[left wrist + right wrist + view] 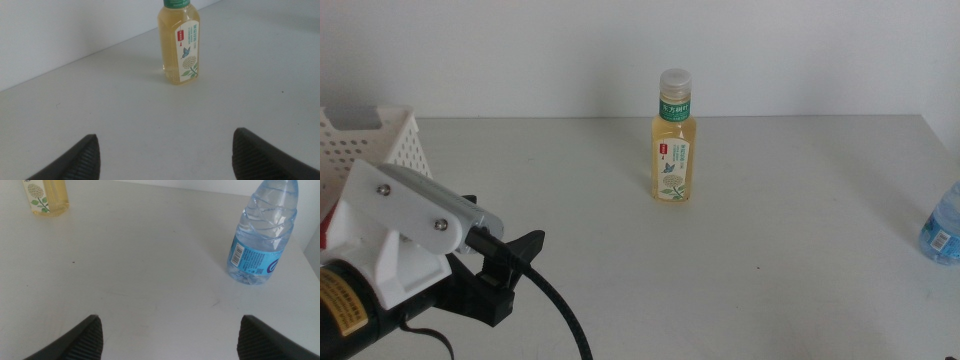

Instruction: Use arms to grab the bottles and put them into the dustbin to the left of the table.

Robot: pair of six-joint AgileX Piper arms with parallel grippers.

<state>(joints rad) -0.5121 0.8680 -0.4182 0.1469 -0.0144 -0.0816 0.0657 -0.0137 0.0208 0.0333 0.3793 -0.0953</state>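
Note:
A pale-yellow tea bottle (674,140) with a green label and whitish cap stands upright at the middle back of the table (770,200). My left gripper (518,258) comes in from the lower left and points toward it. In the left wrist view the left gripper (165,152) is open and empty, well short of the tea bottle (180,45). A clear water bottle (942,228) with a blue label stands at the right edge. My right gripper (167,335) is open and empty, a short way from the water bottle (261,235). The white dustbin (375,135) sits at the far left.
The left arm's white housing (405,225) and black cable (555,305) fill the lower left corner of the middle view. A bit of red (325,232) shows at the left edge inside the dustbin. The table's right edge (945,145) runs close to the water bottle.

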